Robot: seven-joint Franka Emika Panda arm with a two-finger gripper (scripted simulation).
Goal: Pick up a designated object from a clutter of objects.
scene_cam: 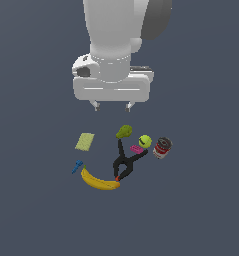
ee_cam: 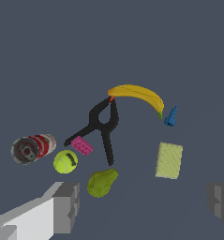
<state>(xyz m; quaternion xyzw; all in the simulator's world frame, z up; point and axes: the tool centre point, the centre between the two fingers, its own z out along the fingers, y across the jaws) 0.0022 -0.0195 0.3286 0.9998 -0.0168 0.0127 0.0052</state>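
Note:
The tin can (scene_cam: 162, 148) with a red-and-white label stands upright at the exterior view's right end of the clutter, beside the yellow-green ball (scene_cam: 145, 141). It also shows in the wrist view (ee_cam: 33, 148), grey end toward the camera. My gripper (scene_cam: 112, 105) hangs open and empty well above the clutter, roughly over the green pear (scene_cam: 123, 131). Its two fingers (ee_cam: 64, 206) frame the wrist view with a wide gap. The clutter also holds a black spring clamp (scene_cam: 123, 164), a yellow banana (scene_cam: 98, 182), a pink piece (scene_cam: 136, 149), a blue piece (scene_cam: 77, 166) and a pale green pad (scene_cam: 84, 141).
All items lie on a flat dark grey surface (scene_cam: 206, 210). In the wrist view the pear (ee_cam: 102, 182), clamp (ee_cam: 101, 127), banana (ee_cam: 139, 95) and pad (ee_cam: 169, 160) sit between the fingers.

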